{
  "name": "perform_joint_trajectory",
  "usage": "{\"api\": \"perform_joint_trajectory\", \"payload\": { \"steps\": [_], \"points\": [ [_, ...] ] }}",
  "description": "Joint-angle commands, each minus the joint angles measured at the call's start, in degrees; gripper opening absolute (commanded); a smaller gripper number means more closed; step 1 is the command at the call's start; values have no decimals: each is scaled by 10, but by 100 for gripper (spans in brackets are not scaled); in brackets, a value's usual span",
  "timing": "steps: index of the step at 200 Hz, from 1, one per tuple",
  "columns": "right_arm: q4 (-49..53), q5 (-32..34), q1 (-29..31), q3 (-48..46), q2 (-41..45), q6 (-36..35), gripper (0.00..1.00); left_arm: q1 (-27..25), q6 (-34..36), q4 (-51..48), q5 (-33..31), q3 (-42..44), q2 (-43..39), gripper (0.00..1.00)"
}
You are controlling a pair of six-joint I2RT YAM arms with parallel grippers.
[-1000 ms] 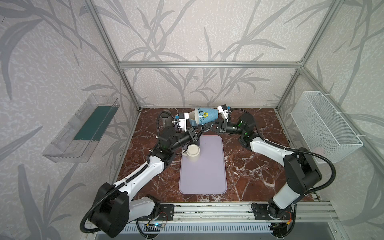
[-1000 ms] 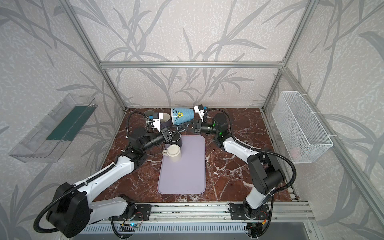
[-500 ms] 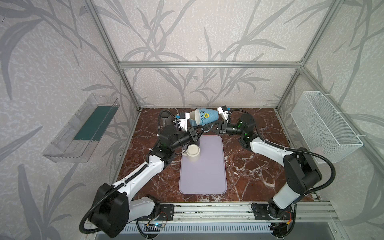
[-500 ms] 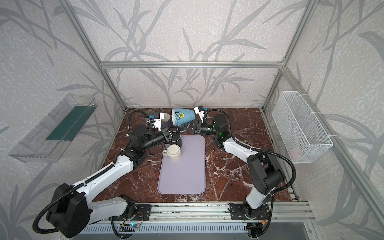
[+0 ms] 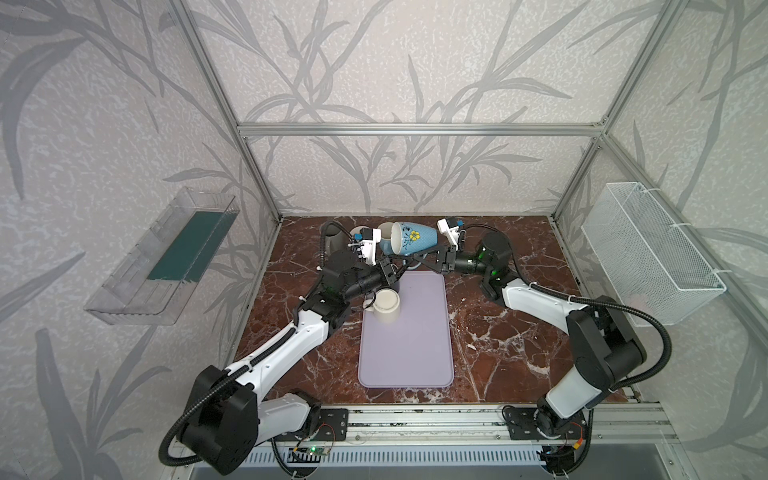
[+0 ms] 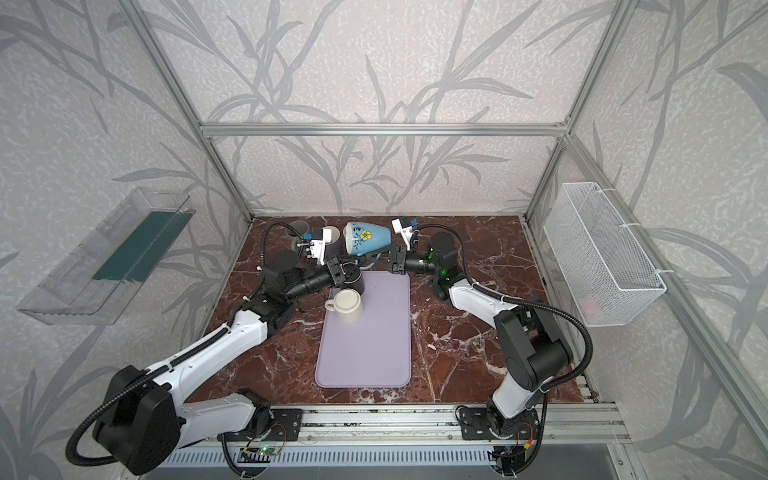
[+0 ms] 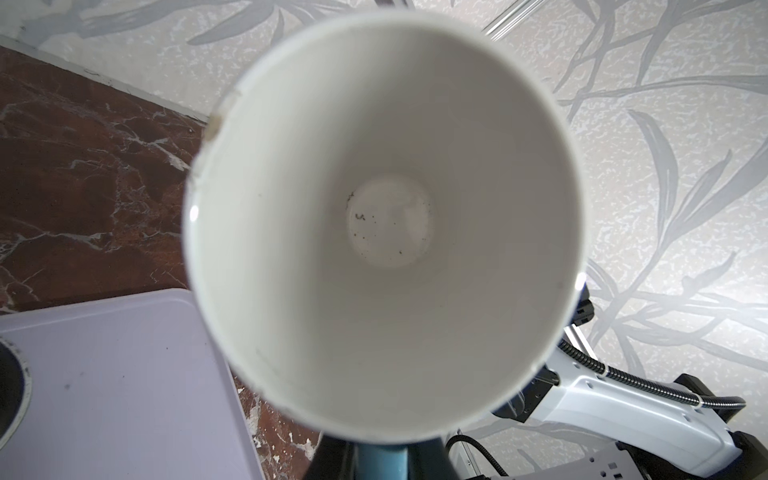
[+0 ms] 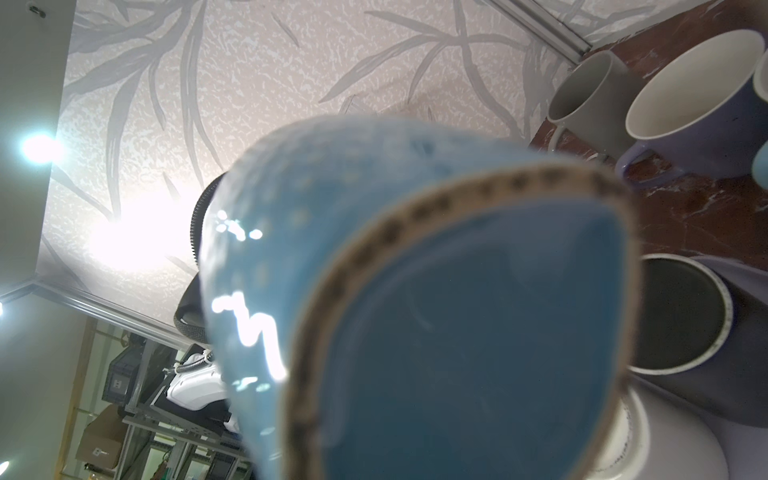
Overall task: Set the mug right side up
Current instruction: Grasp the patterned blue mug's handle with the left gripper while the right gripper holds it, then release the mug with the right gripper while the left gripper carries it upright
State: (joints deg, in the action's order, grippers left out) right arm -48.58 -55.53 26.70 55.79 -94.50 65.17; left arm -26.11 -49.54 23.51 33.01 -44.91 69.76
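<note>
Nearest the front rail, a lilac mat [image 5: 405, 353] lies on the tabletop [image 5: 498, 332], and a cream mug [image 5: 386, 307] stands near its far left corner. Beyond it, the left hand [image 5: 390, 266] is clenched on the blue mug [image 5: 413, 239] by its handle, with the grip mostly hidden. The mug hangs on its side above the mat's far edge. The right hand [image 5: 419, 258] sits at the mug's base end. It is opening, and the blurred base fills its wrist view. Farther back, a dark mug [image 8: 681, 316], a purple mug [image 8: 698, 108] and a grey mug [image 8: 594, 95] show only in part.
</note>
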Motion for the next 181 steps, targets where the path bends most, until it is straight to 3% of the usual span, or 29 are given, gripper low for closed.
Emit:
{"api": "perform_joint_trajectory", "payload": {
  "steps": [1,74,181],
  "points": [
    [-42,-3,-11,-9,34,2,36,2,8,12,-7,-32,1,0],
    [-17,1,-40,-38,55,-11,37,2,21,-11,-15,-52,30,0],
    [139,6,-98,-82,133,-100,37,3,71,-126,-38,-159,139,0]
  ]
}}
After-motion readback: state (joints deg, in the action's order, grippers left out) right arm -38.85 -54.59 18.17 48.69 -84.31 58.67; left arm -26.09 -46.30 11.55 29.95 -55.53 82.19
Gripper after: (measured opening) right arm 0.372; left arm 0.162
